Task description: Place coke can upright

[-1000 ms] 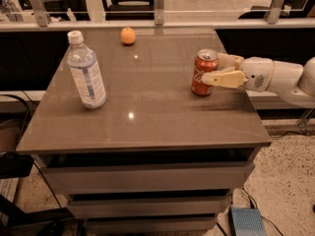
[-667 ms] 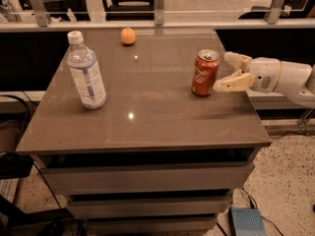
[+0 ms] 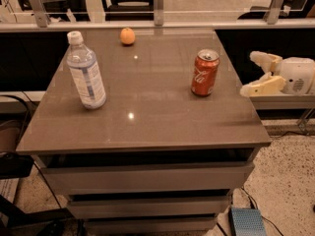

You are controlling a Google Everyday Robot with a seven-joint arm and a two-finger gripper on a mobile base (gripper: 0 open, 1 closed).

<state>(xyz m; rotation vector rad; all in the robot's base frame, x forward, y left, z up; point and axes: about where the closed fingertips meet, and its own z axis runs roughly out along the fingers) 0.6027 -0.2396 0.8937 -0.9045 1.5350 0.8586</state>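
Red coke can [image 3: 205,73] now stands up straight on the brown table [image 3: 147,127], silver top up, all by itself. A second ago my gripper [image 3: 247,74] had its two fingers right next to the can, one on each side. Now I have pulled it back, and the fingers are spread wide with nothing between them. The can sits out in front of the fingertips, with a clear gap between. It did not tip when I let go, so I think the job is as good as done. All I need to do is keep backing away without a bump. The gripper hangs just past the side edge of the table, so that edge is right in front of it. The can is close to that same edge, so I should not swing forward again. Far beyond the can, across the table, stands the water bottle [image 3: 86,73], and the little orange fruit [image 3: 127,36] sits near the far rim. Both are well away from my gripper, and the way back looks open as far as I can see
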